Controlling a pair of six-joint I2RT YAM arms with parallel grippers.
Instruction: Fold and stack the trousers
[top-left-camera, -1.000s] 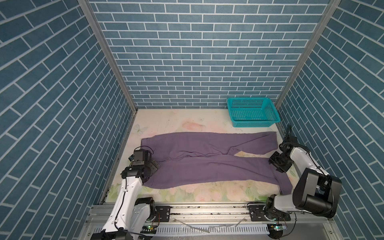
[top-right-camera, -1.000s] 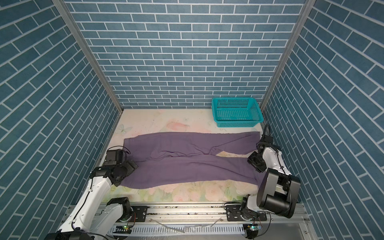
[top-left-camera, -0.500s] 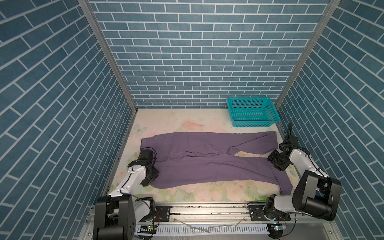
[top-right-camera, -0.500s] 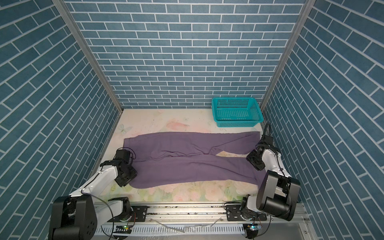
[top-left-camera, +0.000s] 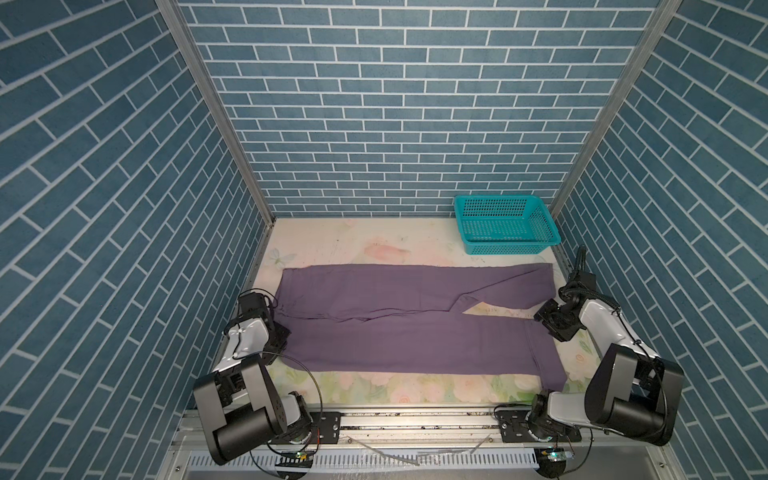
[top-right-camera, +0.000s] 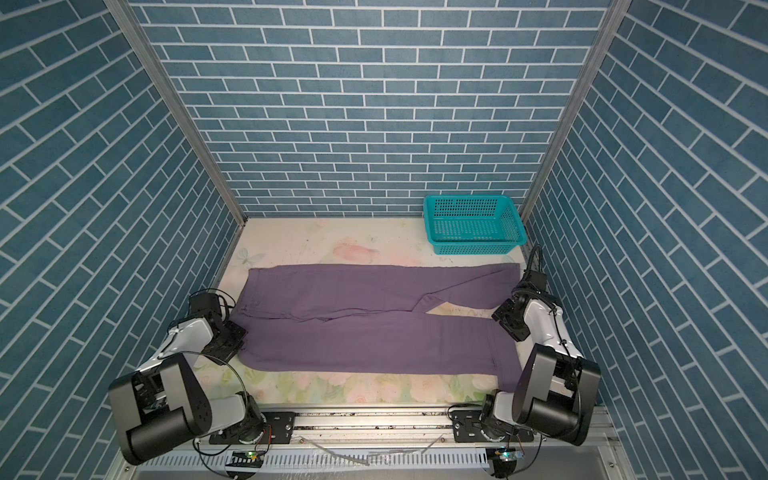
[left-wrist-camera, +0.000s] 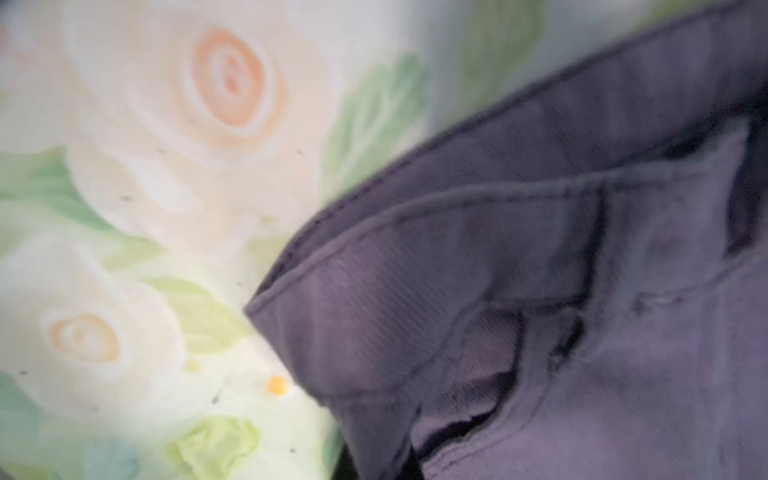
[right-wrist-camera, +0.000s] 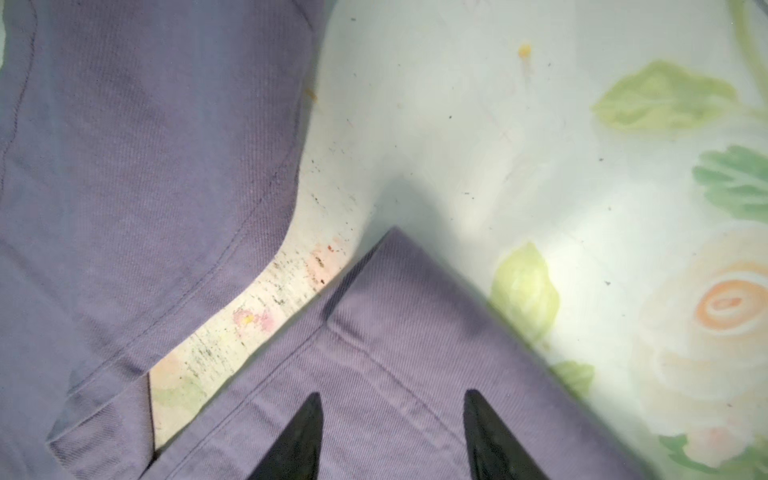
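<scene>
My left claw (top-left-camera: 279, 332) sat at the left end of the counter (top-left-camera: 365, 245), closed on the near corner of the waistband. In my left wrist view the dark fingertips showed at the bottom edge, on either side of the pinched cloth. The trousers (top-left-camera: 395, 328) lay flat across the middle of the counter. Their long axis ran left to right, with the waistband pointing left and both legs pointing right. The far leg ran straight toward the right wall. The near leg's end bent toward the front edge, where my right arm cut off its tip in both top views. A wedge of bare counter showed between the legs. My right claw (right-wrist-camera: 392, 397) was open, its two dark fingers (right-wrist-camera: 309, 432) apart just over the hem corner of one leg. I couldn't tell whether they touched the cloth. The teal basket (top-left-camera: 505, 224) stood in the far right corner, apart from the trousers.
</scene>
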